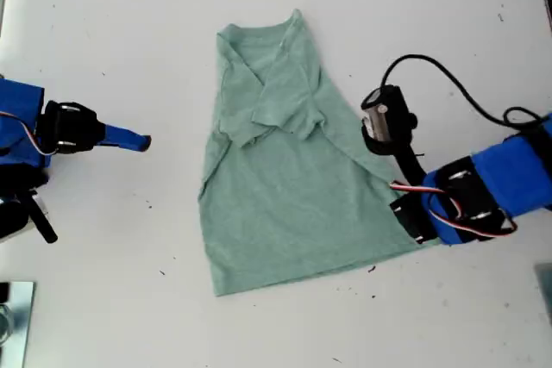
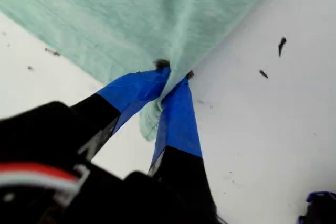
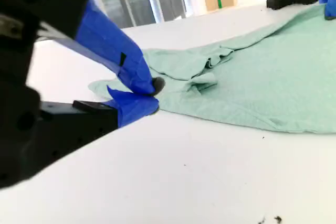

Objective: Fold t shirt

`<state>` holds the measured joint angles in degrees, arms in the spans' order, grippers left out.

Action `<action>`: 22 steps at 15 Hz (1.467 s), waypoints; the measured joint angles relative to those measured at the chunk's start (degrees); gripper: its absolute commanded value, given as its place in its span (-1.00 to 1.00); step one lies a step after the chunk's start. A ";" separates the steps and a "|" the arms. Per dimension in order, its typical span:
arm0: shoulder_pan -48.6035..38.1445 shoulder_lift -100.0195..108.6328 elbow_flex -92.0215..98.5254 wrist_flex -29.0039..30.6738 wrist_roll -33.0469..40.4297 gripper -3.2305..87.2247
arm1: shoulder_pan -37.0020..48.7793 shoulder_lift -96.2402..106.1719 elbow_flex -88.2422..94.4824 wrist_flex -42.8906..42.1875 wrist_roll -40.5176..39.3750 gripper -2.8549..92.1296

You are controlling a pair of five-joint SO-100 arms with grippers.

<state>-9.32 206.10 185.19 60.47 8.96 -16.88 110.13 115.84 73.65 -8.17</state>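
Observation:
The pale green t shirt [image 1: 285,187] lies flat on the white table, neckline toward the far edge, with both sleeves [image 1: 285,105] folded over the chest. My first gripper [image 2: 170,80] is shut on the t shirt [image 2: 131,19] at its edge near a hem corner, at the exterior view's right [image 1: 407,220]. My second gripper [image 3: 152,90] has its blue-taped jaws closed on nothing, a short way from the t shirt [image 3: 262,82]. In the exterior view it [image 1: 138,140] points at the shirt from the left, clear of the cloth.
A black cable [image 1: 448,84] loops over the table behind the first arm. A metal object [image 1: 13,316] sits at the exterior view's lower left corner. Dark specks [image 2: 281,45] dot the table near the hem corner.

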 measured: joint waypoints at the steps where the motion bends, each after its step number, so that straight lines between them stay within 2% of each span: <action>1: 0.09 0.00 0.00 0.00 0.00 -0.93 | 0.88 -0.88 -6.59 6.15 -1.32 -0.99; 4: 0.26 0.00 0.00 0.00 0.00 -0.93 | 2.90 -10.72 -29.62 17.75 -7.12 -0.99; 7: 0.26 0.00 0.00 0.00 0.00 -0.93 | 5.19 -25.05 -47.11 16.26 -11.69 -0.99; 8: 0.26 0.00 0.00 0.00 0.00 -0.93 | 5.71 -27.60 -48.08 12.13 -12.57 -0.89; 9: 0.26 0.00 0.00 0.00 0.00 -0.93 | 5.89 -28.12 -47.72 7.56 -12.48 -0.55; 10: 0.26 0.00 0.00 0.00 0.00 -0.93 | 5.89 -28.56 -46.93 2.81 -12.48 -0.47; 12: 0.26 0.00 0.00 0.00 0.00 -0.93 | 5.71 -30.50 -46.32 -0.88 -12.48 -0.30; 15: 0.26 0.00 0.00 0.00 0.00 -0.92 | 3.78 -30.76 -46.41 0.97 -12.48 -0.38; 17: 0.53 0.00 0.00 0.00 0.00 -0.87 | 3.78 -26.28 -45.88 10.20 -13.01 -0.58; 19: 0.53 0.00 0.00 0.00 0.00 -0.84 | 5.89 -10.81 -35.60 17.49 -13.45 -0.72; 20: 0.53 0.00 0.00 0.00 0.00 -0.83 | 9.49 -0.44 -24.70 16.35 -14.41 -0.84; 22: 0.53 0.00 0.09 0.00 0.00 -0.93 | 18.46 25.40 5.80 5.89 -15.91 -0.89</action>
<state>-8.79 206.10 185.27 60.47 8.96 1.58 135.53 121.64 79.54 -24.08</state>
